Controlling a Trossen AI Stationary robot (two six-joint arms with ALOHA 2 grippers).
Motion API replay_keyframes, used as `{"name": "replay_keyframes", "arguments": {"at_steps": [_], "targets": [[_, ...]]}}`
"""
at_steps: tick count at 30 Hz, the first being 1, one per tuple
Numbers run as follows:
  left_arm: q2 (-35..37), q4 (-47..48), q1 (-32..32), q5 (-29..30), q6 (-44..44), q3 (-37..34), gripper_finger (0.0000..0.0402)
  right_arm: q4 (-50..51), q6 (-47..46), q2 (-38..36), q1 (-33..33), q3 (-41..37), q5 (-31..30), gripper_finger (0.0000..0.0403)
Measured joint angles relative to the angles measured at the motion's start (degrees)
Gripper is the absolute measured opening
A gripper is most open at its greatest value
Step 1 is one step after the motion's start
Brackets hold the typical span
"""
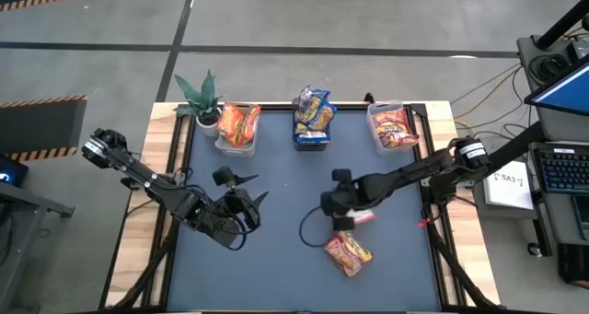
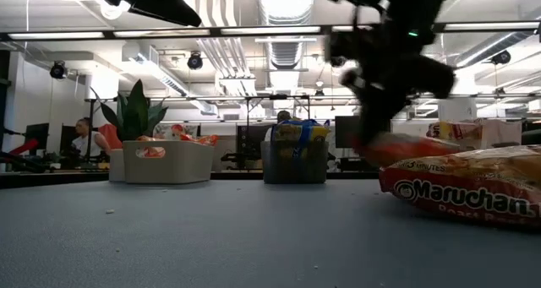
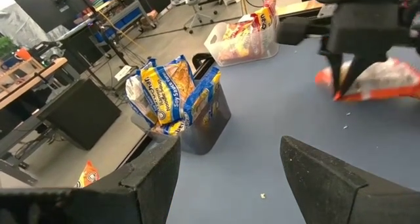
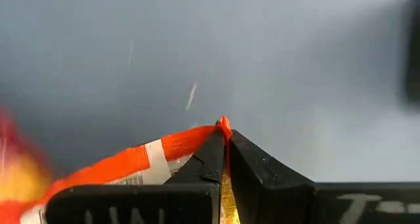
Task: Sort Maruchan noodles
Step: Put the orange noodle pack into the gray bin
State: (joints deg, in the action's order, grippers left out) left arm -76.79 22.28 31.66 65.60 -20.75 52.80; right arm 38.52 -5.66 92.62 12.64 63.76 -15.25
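My right gripper (image 1: 342,220) is near the table's middle, shut on a red and white noodle packet (image 1: 362,217), which also shows in the left wrist view (image 3: 387,79). A second orange-red Maruchan packet (image 1: 348,252) lies flat on the table just nearer, large in the low view (image 2: 473,187). My left gripper (image 1: 241,187) hovers open left of the middle, touching nothing; its fingers frame the left wrist view (image 3: 230,178). Three bins at the far edge hold orange (image 1: 237,125), blue-yellow (image 1: 313,116) and red (image 1: 394,125) packets. My right gripper pinches the red packet between its two fingers by the crimped edge at one end (image 4: 223,127). The fingers (image 3: 341,86) come from above, pointing down. The packet slants away below and beside them (image 4: 131,161). In the low view it seems raised off the table.
A potted plant (image 1: 201,98) stands at the far left corner beside the orange bin. The dark mat (image 1: 276,259) has bare room on its left and near parts. A thin cable (image 1: 308,231) curls above the mat from the right gripper. Black rails border the mat.
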Motion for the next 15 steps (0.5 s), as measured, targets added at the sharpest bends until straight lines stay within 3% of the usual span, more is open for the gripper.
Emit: {"name": "replay_keyframes", "arguments": {"at_steps": [10, 15], "targets": [[0.0, 0.0, -0.39, 0.0, -0.52, 0.0, 0.0244, -46.44, 13.66, -1.66, -3.33, -7.93, -1.23, 0.0008], [0.0, 0.0, -0.97, 0.0, -0.56, 0.0, 0.0244, -66.3, 16.22, -1.64, -4.52, -12.36, 1.72, 0.0008]]}}
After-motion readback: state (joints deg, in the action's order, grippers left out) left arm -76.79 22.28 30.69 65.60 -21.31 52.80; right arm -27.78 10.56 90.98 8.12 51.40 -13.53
